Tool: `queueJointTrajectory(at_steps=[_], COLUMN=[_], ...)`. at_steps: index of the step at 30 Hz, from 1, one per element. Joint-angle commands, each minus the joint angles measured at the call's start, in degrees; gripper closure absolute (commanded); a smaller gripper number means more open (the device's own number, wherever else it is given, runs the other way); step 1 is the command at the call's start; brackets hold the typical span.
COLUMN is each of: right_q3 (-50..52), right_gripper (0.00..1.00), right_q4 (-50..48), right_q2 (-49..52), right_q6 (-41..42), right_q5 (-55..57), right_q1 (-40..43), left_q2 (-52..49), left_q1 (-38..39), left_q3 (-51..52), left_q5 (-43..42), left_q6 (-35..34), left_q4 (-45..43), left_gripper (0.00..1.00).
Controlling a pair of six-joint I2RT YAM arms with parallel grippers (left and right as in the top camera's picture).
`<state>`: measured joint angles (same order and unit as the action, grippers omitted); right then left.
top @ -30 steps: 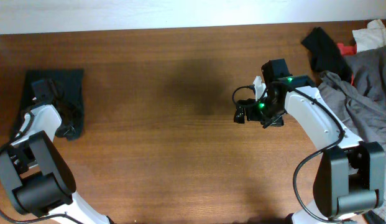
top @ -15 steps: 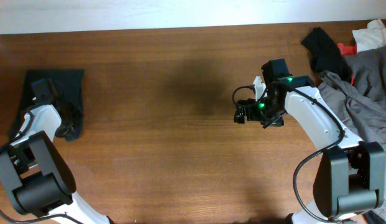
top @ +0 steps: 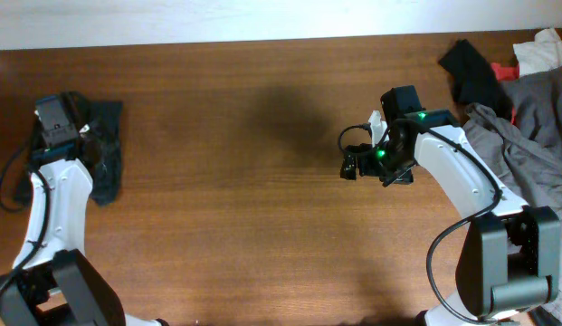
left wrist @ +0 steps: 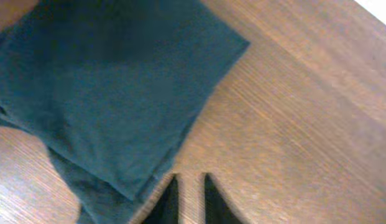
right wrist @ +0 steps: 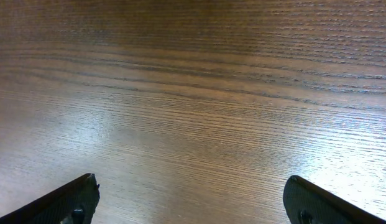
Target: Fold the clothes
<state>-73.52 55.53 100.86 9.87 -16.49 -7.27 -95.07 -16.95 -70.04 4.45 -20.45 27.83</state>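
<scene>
Dark clothes (left wrist: 118,93) lie by the left claw (left wrist: 188,194) — arm outstretched, jaws barely parted.

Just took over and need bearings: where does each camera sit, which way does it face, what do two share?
Overhead: fixed above, looking straight down on the table; both arms show, dark garment at left.
Left wrist: on the left arm, looking down past the left gripper at the garment's edge.
Right wrist: on the right arm, looking down past the wide-open right gripper at bare wood.
Shared: overhead and left wrist both show the garment.
</scene>
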Motion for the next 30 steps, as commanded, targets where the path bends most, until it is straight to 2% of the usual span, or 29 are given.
queueJointTrajectory(at_steps=[1, 2, 3, 5, 30], right_q3=[-0.74, -0.74, -0.74, -0.74, -0.74], right_gripper=[0.01, 0.01, 0.01, 0.01, 0.01], right_q4=[-0.04, -0.04, -0.04, -0.04, -0.04], right_q2=[-1.14, -1.14, -1.14, -1.14, -1.14], right_q6=[-0.44, -0.44, -0.44, -0.44, -0.44], right_q5=[0.70, 0.70, 0.70, 0.70, 0.70], right_q1=[0.22, 0.22, 0.22, 0.22, 0.22], left_q2=[0.26, 0.26, 0.26, 0.26, 0.26], left_q1=[1.09, 1.27, 1.40, 1.42, 1.42], left_q3=[-0.24, -0.24, -0.24, -0.24, -0.24], left_q5=[-0.61, -0.61, -0.61, -0.61, -0.57], left_q6=[0.37, 0.37, 0.37, 0.37, 0.39], left_q4=[0.42, 0.48, 0.48, 0.57, 1.60], left_gripper=[0.65, 0.50, 0.30, 0.01, 0.01])
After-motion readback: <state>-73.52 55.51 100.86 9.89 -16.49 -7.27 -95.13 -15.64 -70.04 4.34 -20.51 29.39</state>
